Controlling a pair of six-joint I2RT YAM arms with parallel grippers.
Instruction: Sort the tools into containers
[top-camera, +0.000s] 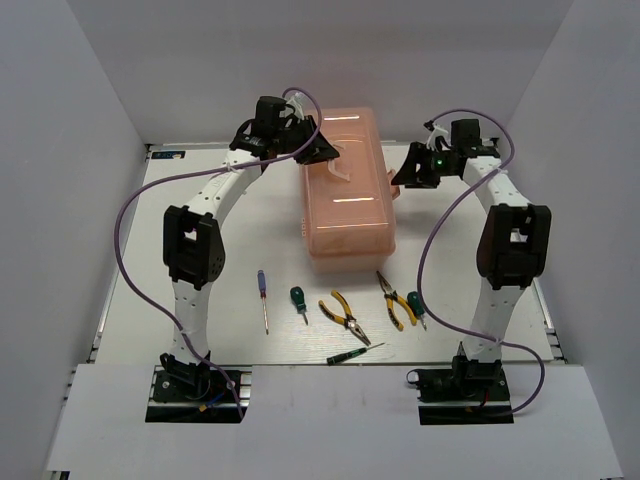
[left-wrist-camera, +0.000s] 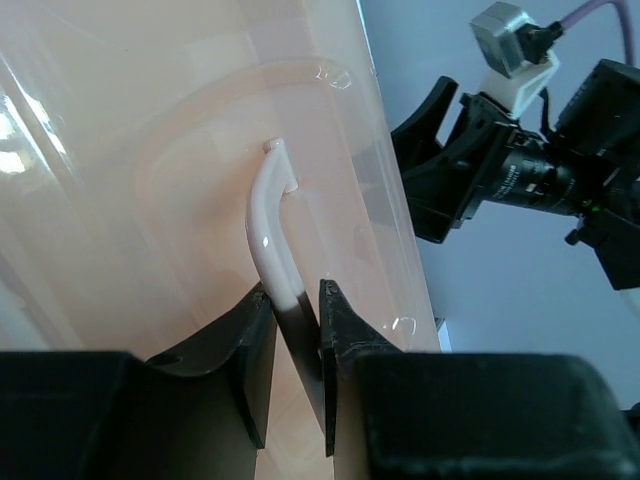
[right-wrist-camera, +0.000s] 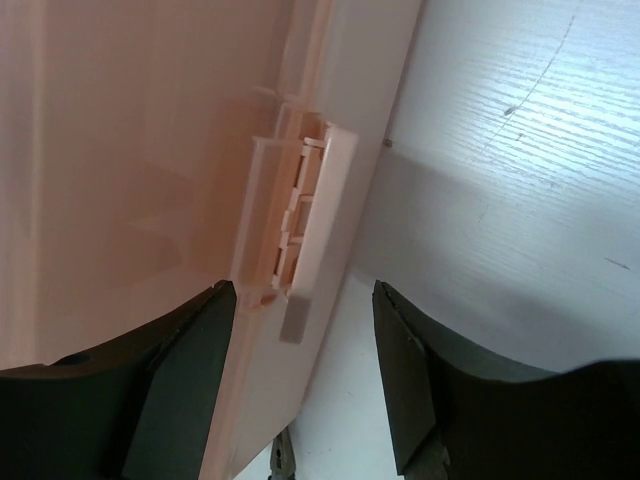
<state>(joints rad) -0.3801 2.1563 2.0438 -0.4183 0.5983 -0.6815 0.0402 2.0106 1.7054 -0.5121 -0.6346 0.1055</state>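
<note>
The salmon-pink toolbox stands closed at the table's middle back. My left gripper is over its lid, shut on the pale lid handle, which runs between the jaws. My right gripper is open at the box's right side, its jaws either side of the latch; I cannot tell whether they touch it. In front of the box lie a blue-red screwdriver, a stubby green screwdriver, pliers, more pliers, another stubby green screwdriver and a slim black-green screwdriver.
White walls close in the table on the left, back and right. The right arm's wrist camera shows beyond the lid in the left wrist view. A pliers tip shows low in the right wrist view.
</note>
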